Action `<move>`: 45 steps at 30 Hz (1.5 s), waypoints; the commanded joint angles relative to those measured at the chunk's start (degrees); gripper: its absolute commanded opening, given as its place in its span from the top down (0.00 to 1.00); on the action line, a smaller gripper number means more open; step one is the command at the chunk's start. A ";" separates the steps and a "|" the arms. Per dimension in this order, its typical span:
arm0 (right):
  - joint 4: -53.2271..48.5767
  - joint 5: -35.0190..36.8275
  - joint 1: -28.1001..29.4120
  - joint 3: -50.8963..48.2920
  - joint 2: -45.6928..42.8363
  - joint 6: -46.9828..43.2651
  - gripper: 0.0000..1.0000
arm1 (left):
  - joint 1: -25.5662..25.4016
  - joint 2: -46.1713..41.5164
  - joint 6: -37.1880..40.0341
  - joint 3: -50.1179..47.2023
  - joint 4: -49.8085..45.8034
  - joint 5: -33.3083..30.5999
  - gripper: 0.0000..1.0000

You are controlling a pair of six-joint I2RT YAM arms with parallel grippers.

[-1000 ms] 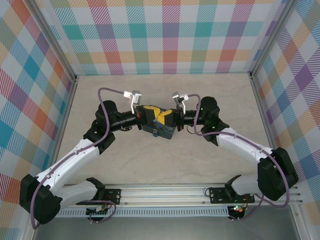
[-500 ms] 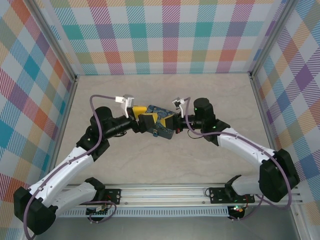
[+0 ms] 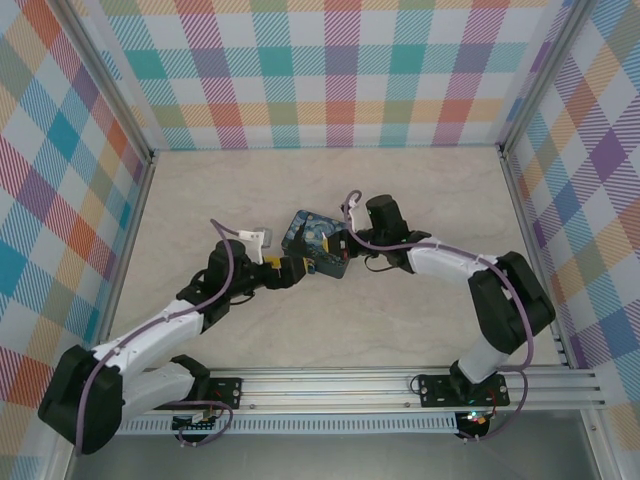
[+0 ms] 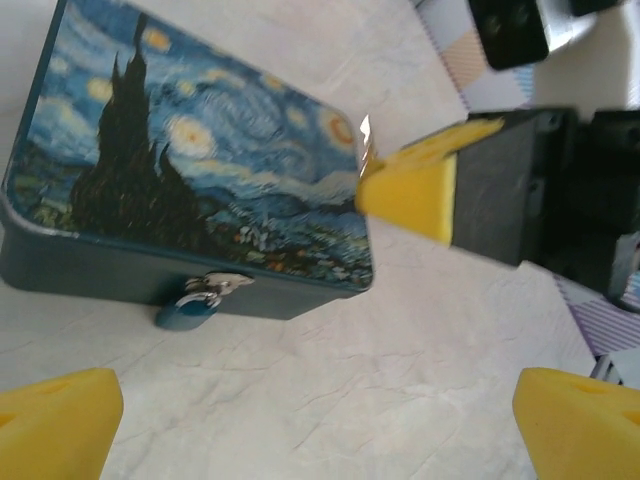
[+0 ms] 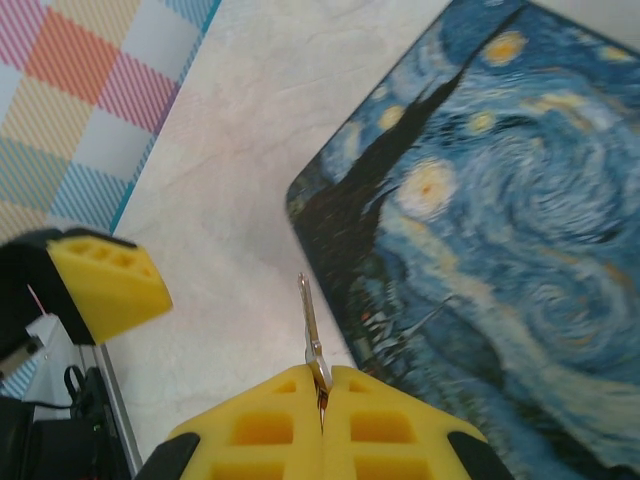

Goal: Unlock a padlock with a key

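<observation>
Right wrist view has the right pincer (image 5: 322, 385) clamped on the key (image 5: 310, 320), blade out beside the tin (image 5: 480, 250). Left pincer (image 4: 320, 430) gapes empty. Padlock (image 4: 190, 308) hangs at the tin's front wall; insertion looks pending, which calls for lining the blade with its keyhole

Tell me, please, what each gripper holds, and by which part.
The right gripper pinches the key by its head, blade sticking out; the left gripper holds nothing.

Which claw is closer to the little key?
Right. The right gripper pinches the key beside the tin; the left gripper hangs open, apart from it, facing the padlock.
</observation>
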 commanded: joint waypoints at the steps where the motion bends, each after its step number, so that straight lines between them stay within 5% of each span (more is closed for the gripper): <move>1: 3.58 -1.72 -1.34 2.24 3.03 1.92 0.95 | 0.74 4.24 0.31 -0.72 7.91 0.87 0.00; 15: -0.31 -0.20 -2.71 4.52 9.40 0.96 0.96 | 0.67 21.02 0.56 -0.19 20.13 3.35 0.00; 31: -3.57 0.80 -2.60 2.53 10.06 0.88 0.96 | 0.07 30.36 3.36 1.03 26.30 4.81 0.00; 45: -4.19 0.61 -2.57 2.45 9.61 0.43 0.96 | -2.25 38.56 4.29 4.39 32.63 7.48 0.12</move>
